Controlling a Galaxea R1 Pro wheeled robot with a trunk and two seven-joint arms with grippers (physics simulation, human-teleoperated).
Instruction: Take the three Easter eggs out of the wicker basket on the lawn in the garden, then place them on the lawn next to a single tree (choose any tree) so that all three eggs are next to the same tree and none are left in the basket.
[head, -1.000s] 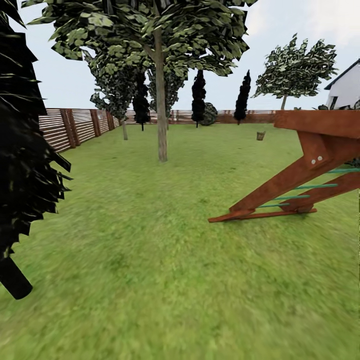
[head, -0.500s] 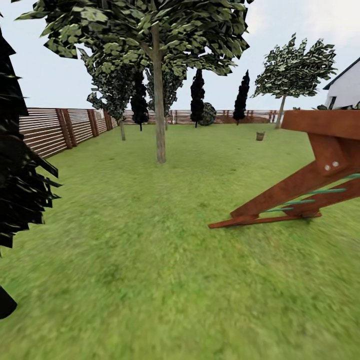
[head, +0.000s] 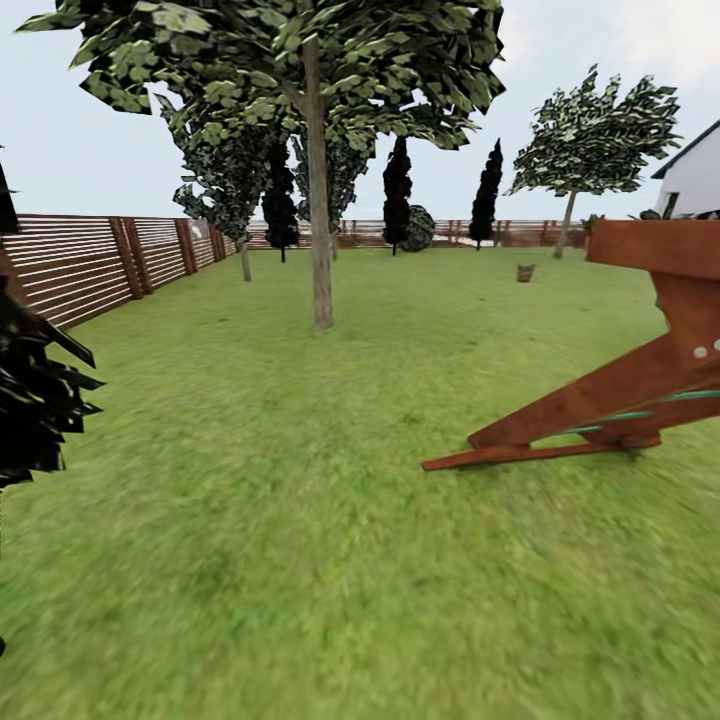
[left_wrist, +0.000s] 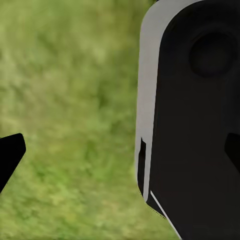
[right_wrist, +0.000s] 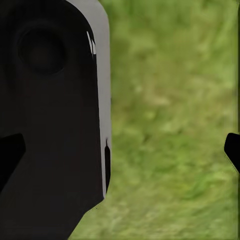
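we look out over the lawn (head: 300, 520), a wide stretch of mottled green grass running back to a brown slat fence (head: 90, 262). the tree (head: 318, 200) with the straight grey-brown trunk stands left of centre on the grass, its leafy canopy spreading across the top. far off, to the right of it and well apart, a small brown shape sits on the lawn near the back fence; we take it for the basket (head: 525, 272), though it is too small to make out its weave or anything inside it. the eggs we cannot tell from here.

a reddish wooden frame (head: 620, 400) with green rungs leans in at the right, its foot resting on the grass. black spiky foliage (head: 35, 400) juts in at the left edge. a white house (head: 695, 175) corner shows at far right.

our left gripper (left_wrist: 125, 150) has dark fingertips (left_wrist: 11, 152) wide apart at the edges of its wrist view, nothing between them but grass and a dark robot part. our right gripper (right_wrist: 122, 150) is likewise spread and holds nothing.
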